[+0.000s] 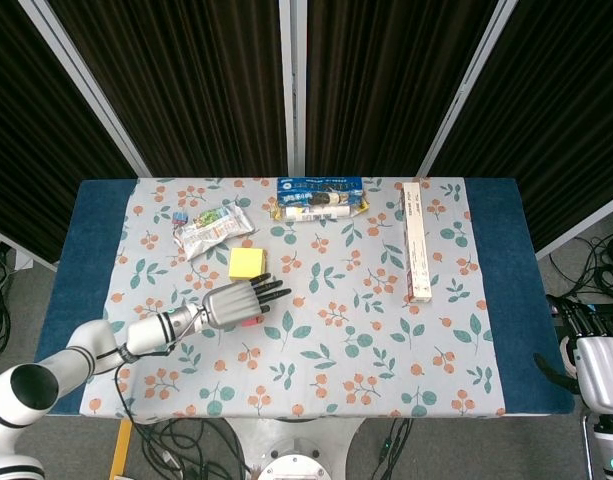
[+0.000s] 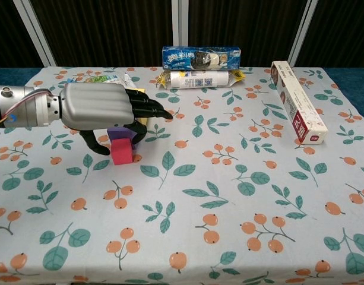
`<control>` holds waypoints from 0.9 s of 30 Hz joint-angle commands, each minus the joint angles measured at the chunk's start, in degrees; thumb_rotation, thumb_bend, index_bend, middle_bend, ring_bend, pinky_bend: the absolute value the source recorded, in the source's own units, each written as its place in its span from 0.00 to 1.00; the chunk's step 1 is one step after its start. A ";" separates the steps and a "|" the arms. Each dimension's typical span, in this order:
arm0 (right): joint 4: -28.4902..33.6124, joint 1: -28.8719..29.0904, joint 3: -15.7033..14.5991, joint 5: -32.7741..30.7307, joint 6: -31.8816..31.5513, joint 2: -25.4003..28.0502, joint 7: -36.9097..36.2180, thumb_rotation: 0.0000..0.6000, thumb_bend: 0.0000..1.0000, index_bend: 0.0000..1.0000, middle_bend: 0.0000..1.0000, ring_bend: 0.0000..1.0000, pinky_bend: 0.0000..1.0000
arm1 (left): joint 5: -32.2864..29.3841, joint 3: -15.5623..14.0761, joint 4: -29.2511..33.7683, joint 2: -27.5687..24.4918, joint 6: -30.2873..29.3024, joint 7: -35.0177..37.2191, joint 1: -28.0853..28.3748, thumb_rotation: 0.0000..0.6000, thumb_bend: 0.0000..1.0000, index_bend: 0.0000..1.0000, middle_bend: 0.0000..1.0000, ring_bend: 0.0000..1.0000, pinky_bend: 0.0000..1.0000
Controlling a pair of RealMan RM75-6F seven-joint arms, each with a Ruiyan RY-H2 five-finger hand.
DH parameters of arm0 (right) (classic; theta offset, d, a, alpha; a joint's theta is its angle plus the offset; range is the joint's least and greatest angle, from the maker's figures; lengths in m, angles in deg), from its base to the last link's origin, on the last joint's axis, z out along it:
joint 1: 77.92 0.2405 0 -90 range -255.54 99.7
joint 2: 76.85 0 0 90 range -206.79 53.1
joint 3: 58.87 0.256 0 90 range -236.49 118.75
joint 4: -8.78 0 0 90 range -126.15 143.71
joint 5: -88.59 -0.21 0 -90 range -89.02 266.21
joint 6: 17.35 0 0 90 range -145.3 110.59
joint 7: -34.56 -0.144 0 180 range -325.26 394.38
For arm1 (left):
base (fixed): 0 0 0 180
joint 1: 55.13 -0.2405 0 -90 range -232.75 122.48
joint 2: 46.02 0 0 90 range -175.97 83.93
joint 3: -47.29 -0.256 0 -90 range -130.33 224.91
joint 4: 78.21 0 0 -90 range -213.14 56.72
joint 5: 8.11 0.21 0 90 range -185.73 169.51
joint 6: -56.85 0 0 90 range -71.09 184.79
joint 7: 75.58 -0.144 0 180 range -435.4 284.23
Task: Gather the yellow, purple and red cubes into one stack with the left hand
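Observation:
A red cube [image 2: 122,151] stands on the flowered cloth with a purple cube [image 2: 119,132] just behind it. My left hand [image 2: 101,108] hovers over this pair, fingers curved loosely around the purple cube and the thumb a little apart on its left. In the head view the left hand [image 1: 236,303] hides the purple cube, and only a sliver of the red cube [image 1: 249,322] shows. The yellow cube [image 1: 246,263] lies just beyond the hand; behind the fingers only an edge of the yellow cube [image 2: 142,123] shows. My right hand [image 1: 589,352] rests off the table's right edge.
A snack bag [image 1: 214,228] lies at the back left. A blue cookie pack [image 2: 201,57] and a white tube [image 2: 196,79] sit at the back centre. A long box [image 2: 297,109] lies at the right.

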 commanded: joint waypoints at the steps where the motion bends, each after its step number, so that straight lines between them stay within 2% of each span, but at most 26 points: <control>1: -0.14 0.01 -0.01 0.15 -0.03 -0.02 -0.21 1.00 0.13 0.13 0.19 0.17 0.27 | -0.51 0.45 1.40 -0.78 -1.63 -0.09 -0.86 1.00 0.20 0.45 0.05 0.05 0.15; 7: -0.64 0.01 -0.13 0.58 -0.09 -0.31 -0.70 1.00 0.13 0.13 0.19 0.17 0.27 | -3.01 2.88 5.79 -1.90 -6.87 -0.44 -4.04 1.00 0.16 0.40 0.05 0.05 0.15; 12: -0.85 -0.08 -0.15 0.93 -0.44 -0.43 -0.94 1.00 0.13 0.13 0.18 0.17 0.27 | -5.04 4.65 8.15 -0.42 -7.03 -0.19 -5.19 1.00 0.14 0.37 0.05 0.05 0.15; 20: -0.65 -0.65 -0.17 1.08 -1.36 -0.07 -1.01 1.00 0.13 0.13 0.18 0.17 0.27 | -3.95 4.68 5.54 3.47 -4.72 -5.24 -4.62 1.00 0.11 0.35 0.05 0.05 0.15; 27: -0.69 -0.93 -0.25 0.92 -1.48 -0.02 -1.09 1.00 0.13 0.13 0.18 0.17 0.27 | -3.89 4.93 1.16 6.15 -4.34 -6.25 -4.72 1.00 0.09 0.34 0.04 0.05 0.15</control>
